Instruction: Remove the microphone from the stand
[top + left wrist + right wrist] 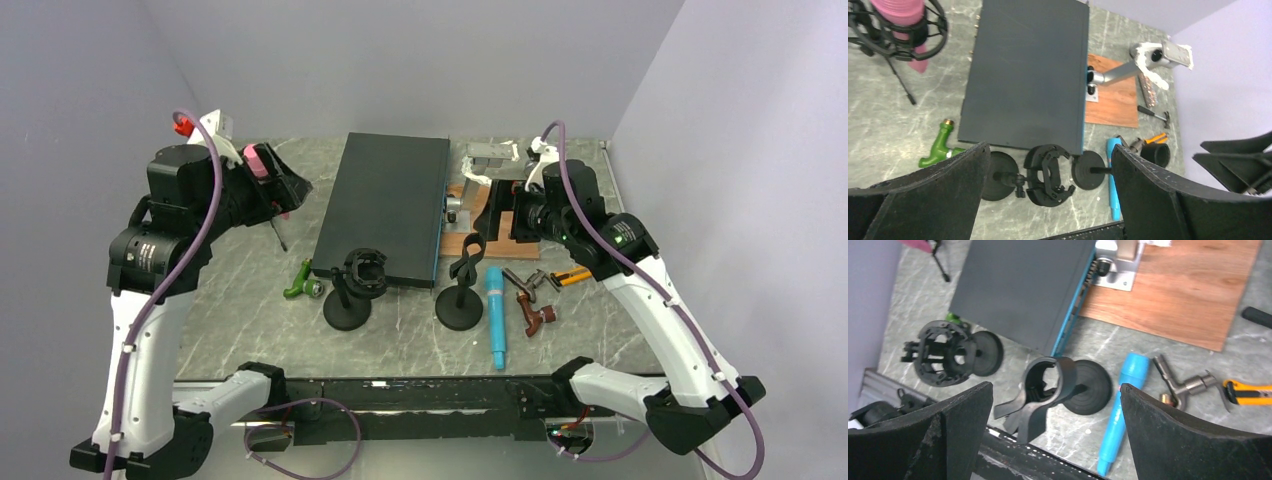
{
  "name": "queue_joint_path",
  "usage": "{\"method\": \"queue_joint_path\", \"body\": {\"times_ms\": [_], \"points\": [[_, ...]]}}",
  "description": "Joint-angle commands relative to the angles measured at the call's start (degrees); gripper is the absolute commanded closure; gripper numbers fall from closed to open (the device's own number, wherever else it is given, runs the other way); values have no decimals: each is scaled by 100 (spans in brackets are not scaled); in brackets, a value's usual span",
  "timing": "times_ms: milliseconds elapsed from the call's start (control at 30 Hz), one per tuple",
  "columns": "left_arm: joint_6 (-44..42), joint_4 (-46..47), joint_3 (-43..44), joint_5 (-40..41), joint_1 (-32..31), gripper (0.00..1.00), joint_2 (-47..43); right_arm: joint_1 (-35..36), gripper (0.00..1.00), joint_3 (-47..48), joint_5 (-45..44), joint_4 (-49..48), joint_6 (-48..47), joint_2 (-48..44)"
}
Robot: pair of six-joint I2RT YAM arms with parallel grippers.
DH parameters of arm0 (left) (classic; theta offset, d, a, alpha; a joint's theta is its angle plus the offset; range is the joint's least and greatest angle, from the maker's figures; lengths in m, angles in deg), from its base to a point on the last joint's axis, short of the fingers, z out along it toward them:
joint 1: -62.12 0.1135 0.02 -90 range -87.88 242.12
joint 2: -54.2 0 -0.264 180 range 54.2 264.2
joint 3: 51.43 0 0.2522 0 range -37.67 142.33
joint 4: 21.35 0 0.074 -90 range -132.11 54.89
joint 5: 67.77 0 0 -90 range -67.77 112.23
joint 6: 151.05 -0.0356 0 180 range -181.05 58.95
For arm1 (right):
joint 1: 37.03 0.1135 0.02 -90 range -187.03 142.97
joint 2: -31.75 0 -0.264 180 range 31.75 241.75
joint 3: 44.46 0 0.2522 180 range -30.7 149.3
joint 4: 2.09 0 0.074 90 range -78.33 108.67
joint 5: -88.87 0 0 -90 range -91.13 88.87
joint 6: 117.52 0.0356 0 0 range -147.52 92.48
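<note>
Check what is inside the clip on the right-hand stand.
Nothing visible: the clip is empty. The blue microphone lies on the table beside the stand's base. Part of the clip's inner wall is hidden from every view.

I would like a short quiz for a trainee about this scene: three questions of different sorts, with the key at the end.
1. True or false: the blue microphone lies flat on the table, not in the stand beside it.
2. What does the right hand hold? A) the blue microphone B) the stand C) nothing
3. In one word: what colour is the other microphone, in the mount at the far left?

Key: 1 true; 2 C; 3 pink.
</note>
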Motion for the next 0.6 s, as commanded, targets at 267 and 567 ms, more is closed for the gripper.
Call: {"method": "queue_joint_path", "body": {"times_ms": [267, 567], "points": [[-105, -427, -234, 1491, 885, 1, -548, 3, 0, -386, 1812, -1611, 155, -112], [416, 1297, -175, 140, 2059, 1, 31, 12, 0, 100, 1823, -1914, -86, 496]]}}
